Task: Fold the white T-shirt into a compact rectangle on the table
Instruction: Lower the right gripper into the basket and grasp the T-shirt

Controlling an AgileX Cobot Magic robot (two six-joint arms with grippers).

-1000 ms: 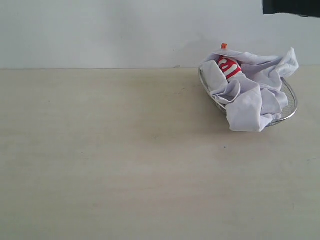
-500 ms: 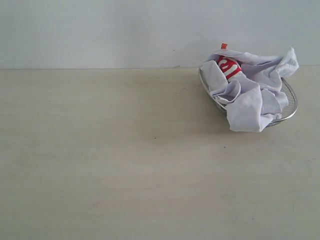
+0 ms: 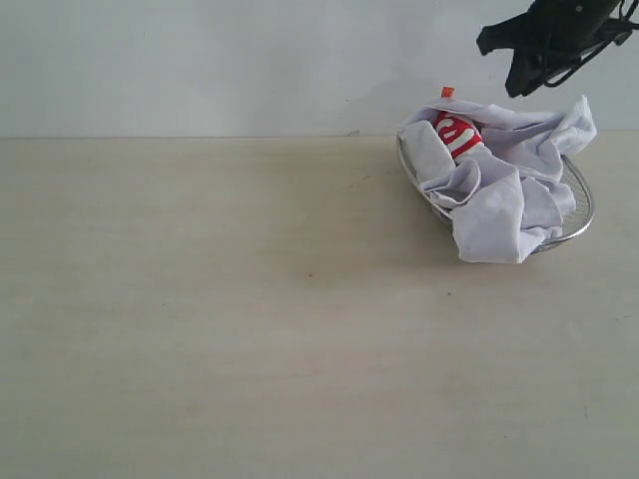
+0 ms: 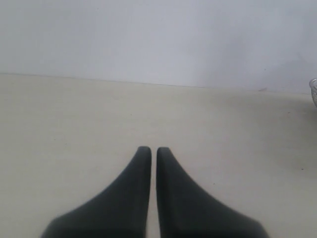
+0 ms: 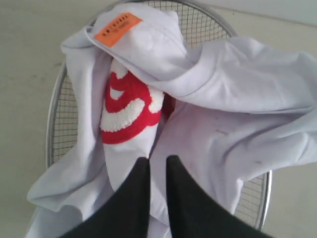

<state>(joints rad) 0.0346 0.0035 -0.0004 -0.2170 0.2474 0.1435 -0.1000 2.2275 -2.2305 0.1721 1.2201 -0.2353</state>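
T-shirt (image 3: 499,190) crumpled in mesh basket (image 3: 590,208); right fingers (image 5: 140,173) closed above it; left fingers (image 4: 142,158) closed over table (image 3: 200,299).

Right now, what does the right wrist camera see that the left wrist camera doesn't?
Only the right wrist view shows the white T-shirt, crumpled in the basket, with its red lettering and orange tag, and the right gripper above it. Only the left wrist view shows the left gripper, jaws nearly touching. Both show the table, and the left wrist view catches just a sliver of the basket's rim.
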